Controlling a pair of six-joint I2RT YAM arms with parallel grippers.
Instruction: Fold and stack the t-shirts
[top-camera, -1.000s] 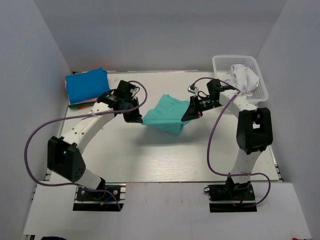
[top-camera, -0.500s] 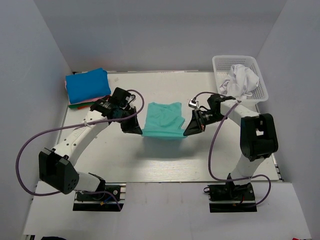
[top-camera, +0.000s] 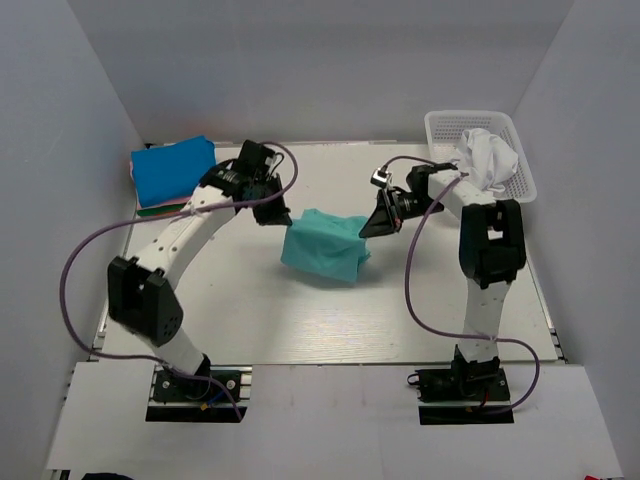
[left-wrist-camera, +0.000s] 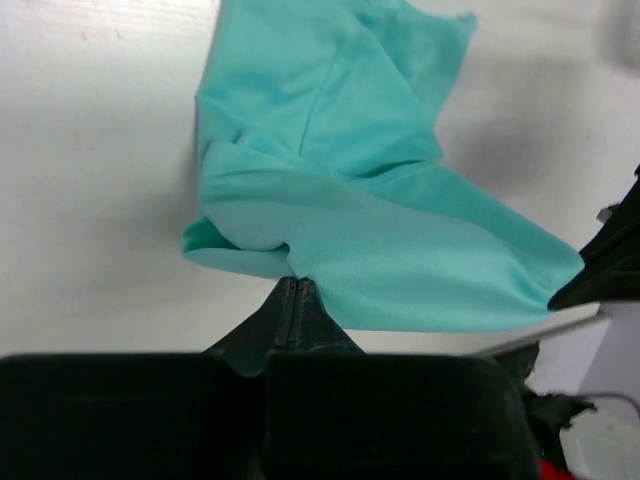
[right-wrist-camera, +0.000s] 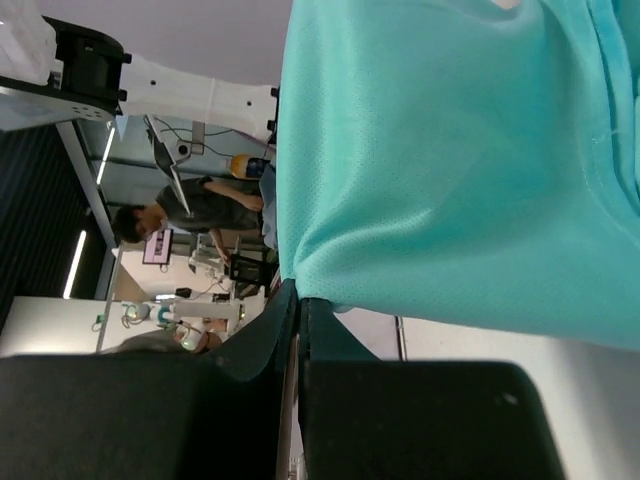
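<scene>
A teal t-shirt (top-camera: 325, 245) hangs between my two grippers above the middle of the table, its lower part drooping onto the tabletop. My left gripper (top-camera: 280, 215) is shut on its left corner; in the left wrist view the teal t-shirt (left-wrist-camera: 360, 210) spreads out from the gripper (left-wrist-camera: 295, 282). My right gripper (top-camera: 368, 228) is shut on its right corner; in the right wrist view the teal t-shirt (right-wrist-camera: 450, 160) fills the frame above the gripper (right-wrist-camera: 298, 290). A folded blue t-shirt (top-camera: 175, 168) tops a stack at the back left.
A white basket (top-camera: 522, 170) at the back right holds a crumpled white t-shirt (top-camera: 488, 155). A pink and green layer (top-camera: 155, 209) shows under the blue shirt. White walls enclose the table on three sides.
Both grippers have moved away from me, toward the back of the table, carrying the teal shirt. It was stretched flat half a second ago; now it sags and bunches between them.
</scene>
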